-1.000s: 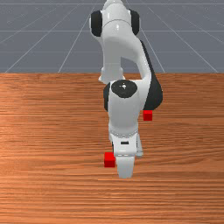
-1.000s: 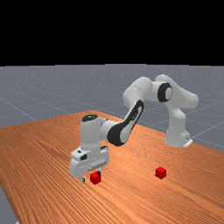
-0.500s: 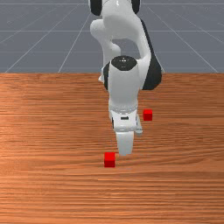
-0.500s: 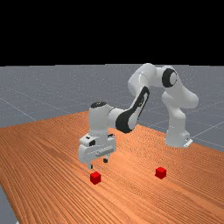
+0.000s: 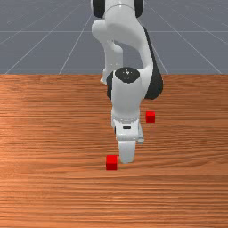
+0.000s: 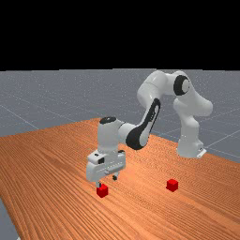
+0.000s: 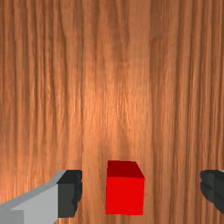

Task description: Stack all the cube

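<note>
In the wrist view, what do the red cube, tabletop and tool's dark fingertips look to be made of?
Red cube: perhaps matte plastic or painted wood; the faces are evenly coloured, without grain or glint.
Tabletop: wood or a wood print, satin; streaky grain and a soft bright patch.
Fingertips of the tool: rubber or dark plastic, dull; near-black, without sharp highlights.

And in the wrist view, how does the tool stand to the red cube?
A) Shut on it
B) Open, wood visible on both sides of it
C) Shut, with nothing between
B: the tool is open, and bare wood shows between the red cube and each finger.
</note>
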